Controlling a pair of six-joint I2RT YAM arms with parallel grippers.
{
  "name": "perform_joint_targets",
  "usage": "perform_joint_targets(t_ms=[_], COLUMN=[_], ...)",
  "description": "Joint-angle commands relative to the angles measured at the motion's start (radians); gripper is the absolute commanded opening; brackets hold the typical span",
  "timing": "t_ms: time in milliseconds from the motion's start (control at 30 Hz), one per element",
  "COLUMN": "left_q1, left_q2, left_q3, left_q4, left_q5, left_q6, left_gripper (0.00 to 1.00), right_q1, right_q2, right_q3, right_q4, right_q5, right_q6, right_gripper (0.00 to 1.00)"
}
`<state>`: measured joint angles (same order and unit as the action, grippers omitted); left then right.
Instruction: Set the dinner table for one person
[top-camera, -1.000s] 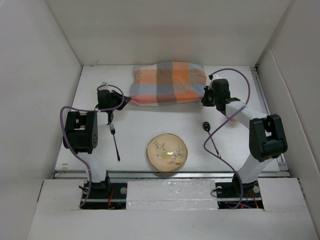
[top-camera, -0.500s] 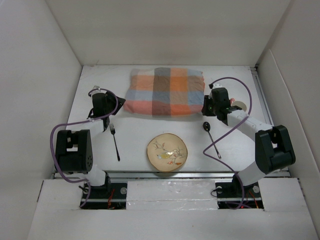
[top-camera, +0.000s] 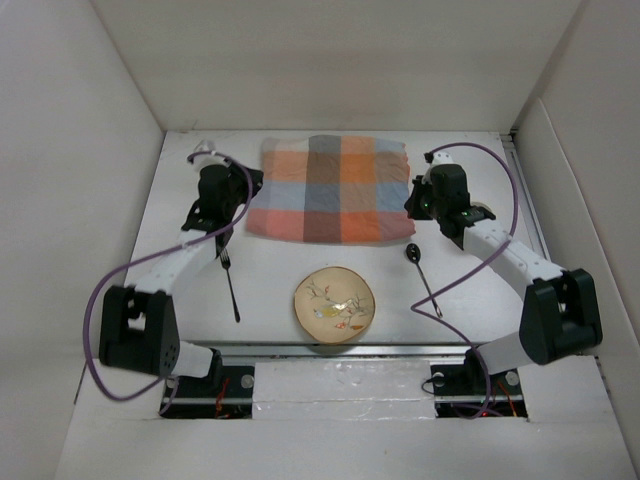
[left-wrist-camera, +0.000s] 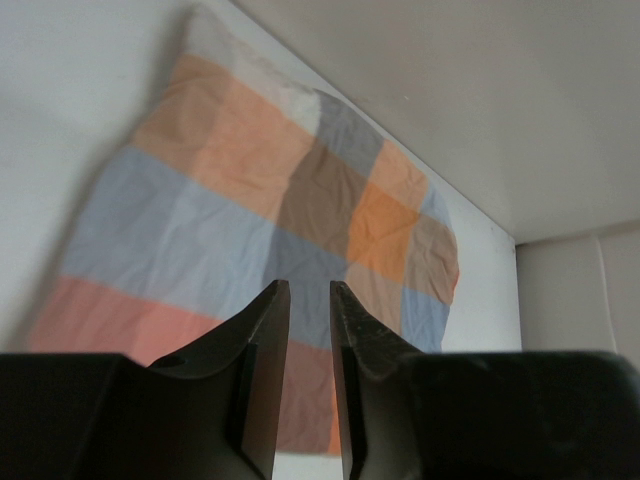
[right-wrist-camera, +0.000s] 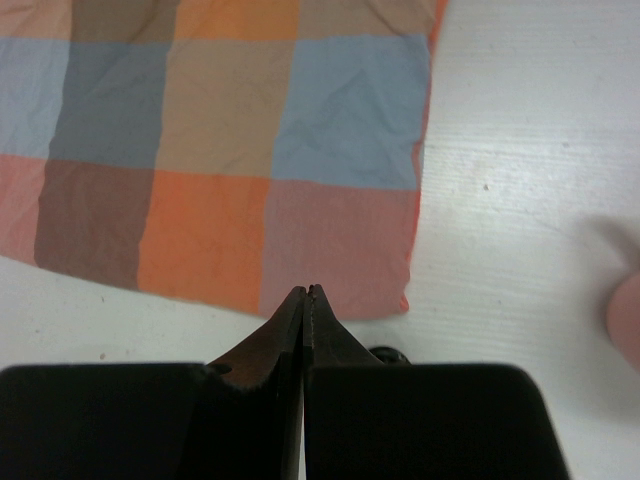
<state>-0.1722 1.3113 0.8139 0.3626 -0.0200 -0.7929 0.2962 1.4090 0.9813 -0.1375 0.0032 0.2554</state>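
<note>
The white dinner table (top-camera: 290, 262) carries an orange-and-blue-grey checked cloth (top-camera: 330, 188), lying flat at the back centre. A patterned plate (top-camera: 334, 303) sits near the front. A dark fork (top-camera: 230, 280) lies to its left and a dark spoon (top-camera: 422, 270) to its right. My left gripper (top-camera: 246, 192) is at the cloth's left edge; its jaws stand slightly apart and empty, with the cloth (left-wrist-camera: 250, 220) beyond them (left-wrist-camera: 310, 290). My right gripper (top-camera: 412, 202) is by the cloth's right edge, shut with nothing seen in it (right-wrist-camera: 308, 291), over the cloth's near corner (right-wrist-camera: 340, 250).
White walls enclose the table on the left, back and right. A metal rail (top-camera: 340, 345) runs along the near edge in front of the arm bases. Purple cables loop off both arms. The spoon's bowl (right-wrist-camera: 385, 353) peeks out just behind my right fingers.
The cloth went from bunched to spread flat as a rectangle. Both arms rose. My left gripper moved up along the cloth's left edge.
</note>
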Motion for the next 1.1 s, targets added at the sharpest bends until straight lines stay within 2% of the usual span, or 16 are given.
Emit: perform_joint_targets(t_ms=[0, 67, 133, 200, 267, 467, 700, 1067], left_q1=[-0.087, -0.101, -0.089, -0.079, -0.070, -0.059, -0.059, -0.059], left_q2=[0.181, 0.321, 0.373, 0.382, 0.384, 0.425, 0.408, 0.270], left_q3=[0.186, 0.330, 0.346, 0.253, 0.199, 0.072, -0.013, -0.114], left_q4=[-0.020, -0.118, -0.117, -0.020, 0.011, 0.021, -0.002, -0.044], left_q5=[-0.014, 0.014, 0.101, 0.126, 0.126, 0.129, 0.140, 0.045], left_q6=[0.087, 0.078, 0.051, 0.005, -0.008, -0.061, -0.077, -0.092], left_gripper=[0.18, 0.12, 0.09, 0.09, 0.09, 0.13, 0.18, 0.18], right_q1=[0.003, 0.012, 0.024, 0.056, 0.069, 0.100, 0.110, 0.110], right_q2=[0.115, 0.175, 0.240, 0.258, 0.277, 0.358, 0.301, 0.236], right_q3=[0.066, 0.094, 0.126, 0.076, 0.045, 0.005, -0.082, -0.155], right_q4=[0.120, 0.127, 0.122, 0.188, 0.219, 0.222, 0.219, 0.246], right_q5=[-0.083, -0.100, -0.092, -0.088, -0.085, -0.059, -0.022, -0.023], right_q6=[0.033, 0.056, 0.059, 0.068, 0.080, 0.110, 0.134, 0.143], right_gripper=[0.00, 0.00, 0.00, 0.00, 0.00, 0.00, 0.00, 0.00])
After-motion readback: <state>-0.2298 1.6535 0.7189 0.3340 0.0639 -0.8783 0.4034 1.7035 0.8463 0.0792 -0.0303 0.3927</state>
